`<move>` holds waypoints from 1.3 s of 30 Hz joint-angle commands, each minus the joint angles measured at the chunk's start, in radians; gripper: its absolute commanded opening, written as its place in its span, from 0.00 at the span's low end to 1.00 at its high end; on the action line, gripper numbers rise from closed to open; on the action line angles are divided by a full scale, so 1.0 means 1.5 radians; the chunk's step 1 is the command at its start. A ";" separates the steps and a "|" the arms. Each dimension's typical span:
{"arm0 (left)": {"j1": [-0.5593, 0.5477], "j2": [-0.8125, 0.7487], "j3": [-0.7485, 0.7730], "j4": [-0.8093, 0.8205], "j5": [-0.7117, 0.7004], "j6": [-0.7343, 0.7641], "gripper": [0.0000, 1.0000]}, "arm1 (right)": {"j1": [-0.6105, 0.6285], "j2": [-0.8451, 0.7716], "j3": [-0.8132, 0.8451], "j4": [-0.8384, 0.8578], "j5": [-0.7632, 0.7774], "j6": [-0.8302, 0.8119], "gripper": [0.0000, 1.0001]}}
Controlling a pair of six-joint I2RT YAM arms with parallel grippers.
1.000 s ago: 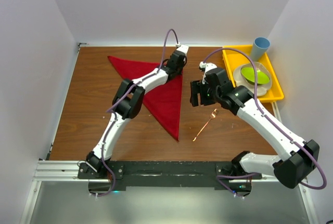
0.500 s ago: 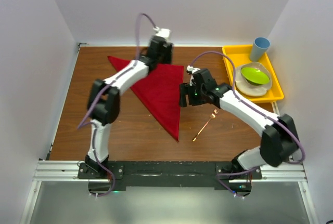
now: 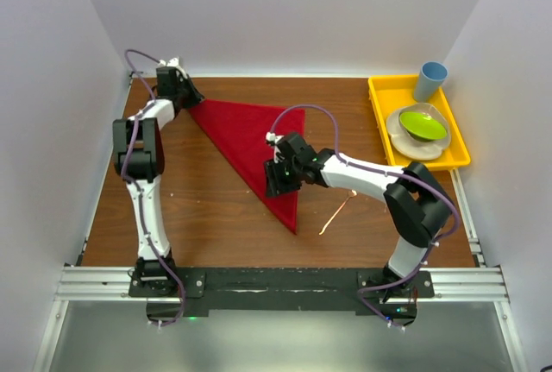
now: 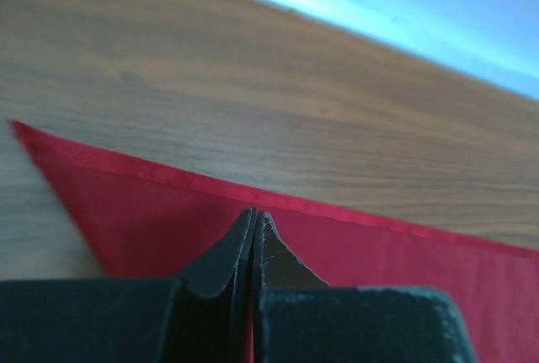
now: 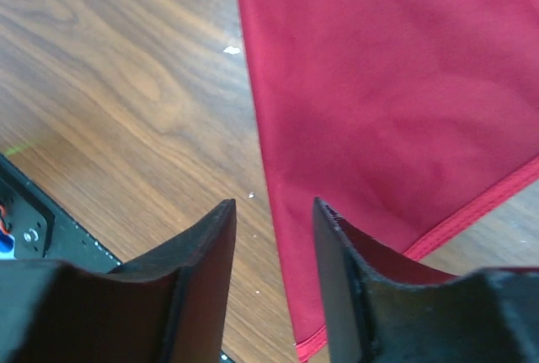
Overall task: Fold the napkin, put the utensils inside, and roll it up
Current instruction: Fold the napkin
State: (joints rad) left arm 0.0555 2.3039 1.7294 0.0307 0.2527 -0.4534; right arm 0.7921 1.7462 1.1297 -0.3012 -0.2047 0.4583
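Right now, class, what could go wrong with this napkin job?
The left gripper is shut by a far corner of the napkin; a real grip is unclear, so pulling may leave the cloth behind. The right gripper straddles the cloth's edge, jaws open; closing might miss the flat fabric. The spoon lies near the near tip and could be swept.

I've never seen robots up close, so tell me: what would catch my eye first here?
The bright red napkin, folded into a triangle on the wooden table, stands out at once. The left gripper sits closed at its far left corner, and the right gripper hangs open over its edge near the front tip. A thin copper utensil lies on the wood just right of the napkin.
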 commanded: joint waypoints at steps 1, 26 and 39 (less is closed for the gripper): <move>0.003 0.056 0.120 0.005 0.039 -0.035 0.03 | -0.008 -0.005 0.014 0.013 0.000 0.000 0.42; 0.072 0.093 0.073 -0.003 -0.006 -0.018 0.04 | -0.015 0.005 -0.105 0.080 -0.012 0.037 0.40; 0.077 0.089 0.072 -0.019 -0.002 -0.018 0.04 | -0.005 -0.103 -0.078 -0.013 0.025 0.008 0.43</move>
State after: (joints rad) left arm 0.1551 2.4348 1.8217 0.0208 0.2581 -0.5049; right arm 0.7731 1.6909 0.9318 -0.2249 -0.2020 0.5114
